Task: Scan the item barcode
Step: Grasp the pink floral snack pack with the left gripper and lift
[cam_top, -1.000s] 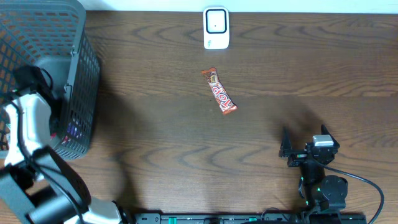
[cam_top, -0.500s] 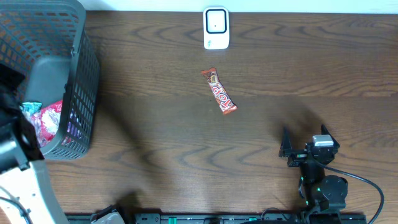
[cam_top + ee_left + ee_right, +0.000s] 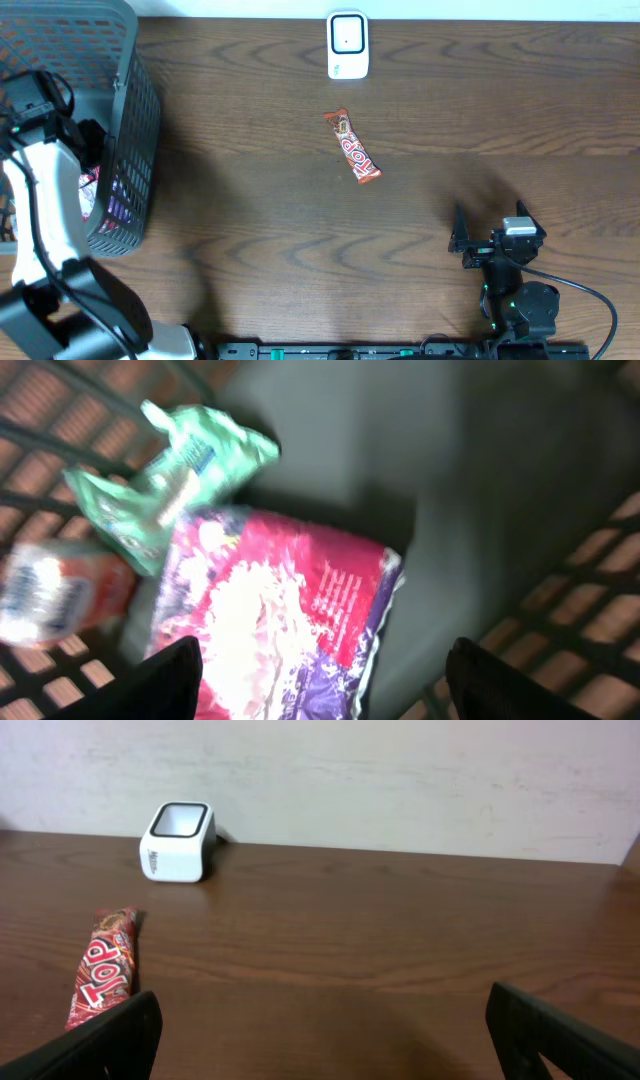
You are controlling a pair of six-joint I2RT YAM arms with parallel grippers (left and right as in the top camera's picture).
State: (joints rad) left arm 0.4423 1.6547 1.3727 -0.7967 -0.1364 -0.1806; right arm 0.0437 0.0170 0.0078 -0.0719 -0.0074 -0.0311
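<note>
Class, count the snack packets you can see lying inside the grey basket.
3: a green packet at the upper left, a pink and purple bag in the middle, an orange packet at the left edge. Others may be hidden.

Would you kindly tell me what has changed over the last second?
The left gripper opened above the basket, apparently letting go of the pink packet, which now lies inside; its arm swung away and back. Right gripper, candy bar and scanner stayed put.
</note>
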